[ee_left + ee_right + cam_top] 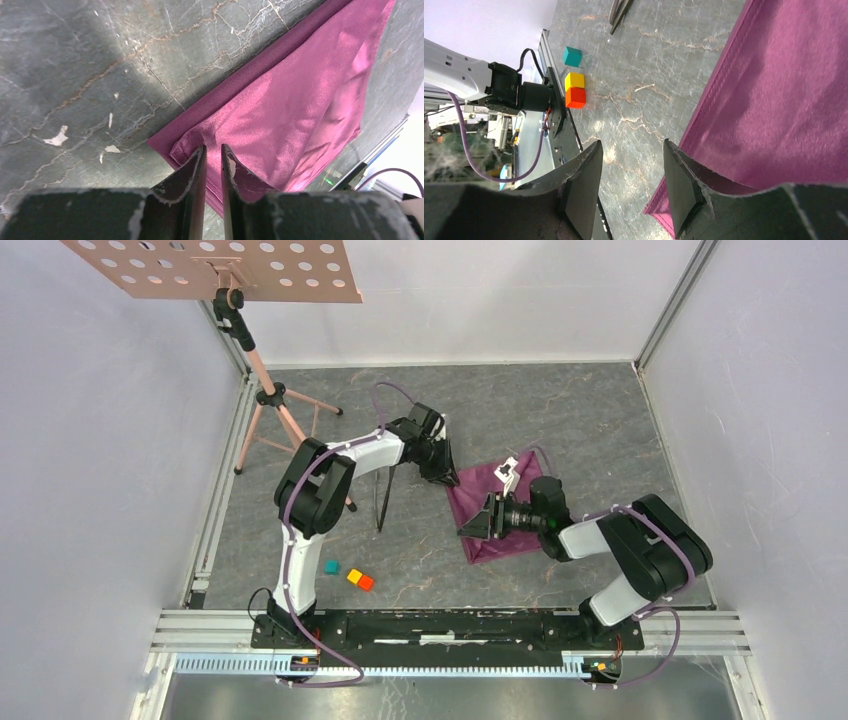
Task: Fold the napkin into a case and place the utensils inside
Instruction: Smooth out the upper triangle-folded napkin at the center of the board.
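Note:
The plum napkin (492, 502) lies folded on the grey table right of centre, two layers showing at its corner (182, 147). My left gripper (445, 472) sits at the napkin's far-left corner. Its fingertips (213, 146) rest over the top layer with only a narrow gap, and no cloth shows pinched between them. My right gripper (466, 525) hovers at the napkin's left edge (784, 100). It (632, 142) stands open over bare table, with one finger above the hem. The dark utensils (382, 498) lie together left of the napkin, their ends (618, 12) just visible.
Teal (331, 567), yellow (354, 576) and orange (366, 583) blocks sit near the front, left of centre. A tripod stand (270, 400) with a perforated board occupies the back left. White walls and metal rails enclose the table.

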`<state>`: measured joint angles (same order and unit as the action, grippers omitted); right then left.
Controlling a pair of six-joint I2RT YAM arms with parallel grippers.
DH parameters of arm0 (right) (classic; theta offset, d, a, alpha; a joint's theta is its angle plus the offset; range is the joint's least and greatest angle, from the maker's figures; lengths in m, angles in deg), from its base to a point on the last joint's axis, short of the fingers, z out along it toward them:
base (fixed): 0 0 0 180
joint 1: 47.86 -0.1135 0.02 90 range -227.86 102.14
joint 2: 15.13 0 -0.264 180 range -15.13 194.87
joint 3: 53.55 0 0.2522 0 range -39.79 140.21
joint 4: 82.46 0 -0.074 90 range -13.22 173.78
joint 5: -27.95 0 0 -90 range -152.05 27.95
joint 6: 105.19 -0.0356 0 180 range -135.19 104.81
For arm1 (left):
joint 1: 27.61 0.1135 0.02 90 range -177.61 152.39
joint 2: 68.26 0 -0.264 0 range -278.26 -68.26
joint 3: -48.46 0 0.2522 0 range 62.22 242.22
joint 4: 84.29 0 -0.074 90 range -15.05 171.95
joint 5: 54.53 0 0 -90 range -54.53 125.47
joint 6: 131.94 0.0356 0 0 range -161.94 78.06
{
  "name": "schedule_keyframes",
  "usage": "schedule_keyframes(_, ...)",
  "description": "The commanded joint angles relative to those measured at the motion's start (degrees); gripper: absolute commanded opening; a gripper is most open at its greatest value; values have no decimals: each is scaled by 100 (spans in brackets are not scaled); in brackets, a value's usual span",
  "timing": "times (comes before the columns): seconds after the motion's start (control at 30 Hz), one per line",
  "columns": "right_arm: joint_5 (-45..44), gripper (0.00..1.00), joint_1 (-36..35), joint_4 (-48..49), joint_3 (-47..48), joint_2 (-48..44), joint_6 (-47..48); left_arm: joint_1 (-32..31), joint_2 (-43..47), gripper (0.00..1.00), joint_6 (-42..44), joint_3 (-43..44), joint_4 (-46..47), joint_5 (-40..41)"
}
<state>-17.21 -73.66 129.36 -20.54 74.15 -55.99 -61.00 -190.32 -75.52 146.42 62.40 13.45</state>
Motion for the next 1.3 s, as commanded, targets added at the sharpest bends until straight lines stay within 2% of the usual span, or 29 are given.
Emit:
schedule_keyframes(0.0, 215, 54, -75, 793, -140, 307, -181, 103, -106, 23, -109, 33, 231, -58)
schedule_keyframes(0.6, 219, 52, -448, 1559, -583, 1066, -333, 250, -285, 20, -147, -263, 497, -114)
schedule_keyframes(0.8, 168, 52, -671, 1529, -900, 854, -284, 339, -333, 19, -93, -273, 470, -105)
schedule_keyframes(1.07, -33, 52, -904, 951, -1272, 284, 38, 361, -342, 19, -65, -255, 420, -117)
schedule_keyframes(1.17, -11, 52, -920, 260, -1269, -398, 300, 368, -159, 19, -172, -253, 445, -281)
schedule_keyframes(1.27, -664, 55, -935, -2081, -846, -1578, 1378, 335, 201, 26, -368, -261, 587, -492)
